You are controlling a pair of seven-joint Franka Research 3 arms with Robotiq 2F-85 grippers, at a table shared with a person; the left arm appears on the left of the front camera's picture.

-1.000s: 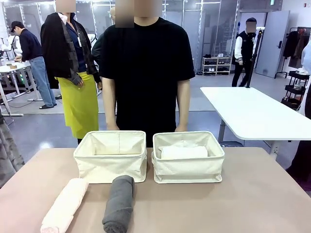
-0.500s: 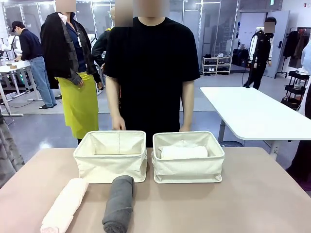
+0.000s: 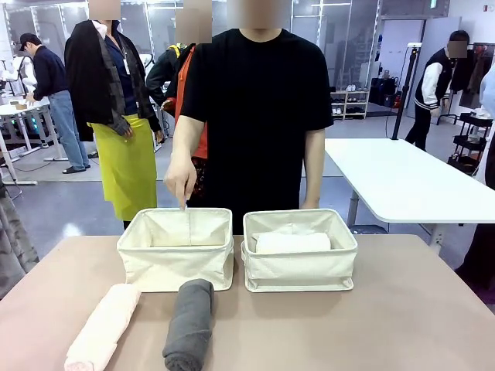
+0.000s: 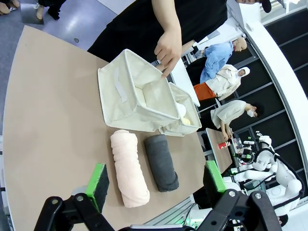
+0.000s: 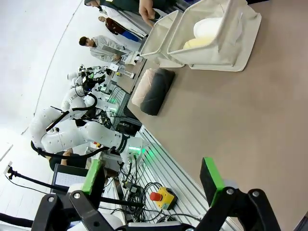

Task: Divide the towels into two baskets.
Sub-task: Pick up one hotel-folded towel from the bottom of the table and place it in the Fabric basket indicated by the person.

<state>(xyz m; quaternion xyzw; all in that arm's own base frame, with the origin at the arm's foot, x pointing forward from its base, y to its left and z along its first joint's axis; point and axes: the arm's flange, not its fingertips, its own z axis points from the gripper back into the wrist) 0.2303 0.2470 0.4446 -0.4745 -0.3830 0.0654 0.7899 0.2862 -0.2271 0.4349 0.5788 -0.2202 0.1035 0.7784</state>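
Two cream baskets stand side by side mid-table: the left basket (image 3: 176, 267) (image 4: 126, 98) shows nothing inside, and the right basket (image 3: 300, 270) (image 5: 226, 53) holds a white towel (image 3: 292, 243) (image 5: 211, 26) with a pale yellow towel (image 5: 199, 43) beside it. On the table in front of the left basket lie a pink towel (image 3: 103, 325) (image 4: 129, 167) and a dark grey towel (image 3: 189, 323) (image 4: 161, 162) (image 5: 156, 89). My left gripper (image 4: 156, 179) hovers open above the near table edge, short of these two rolls. My right gripper (image 5: 151, 175) is open and holds nothing, off the table's near edge.
A person in a black shirt stands at the far side; one hand (image 3: 180, 182) (image 4: 168, 48) points a finger down at the left basket's far rim. A white table (image 3: 402, 182) stands beyond at the right. Bare tabletop (image 3: 402, 325) lies right of the towels.
The person has shifted a little to the right and brought one hand up over the left basket's far rim, finger pointing down. Towels, baskets and grippers have not moved.
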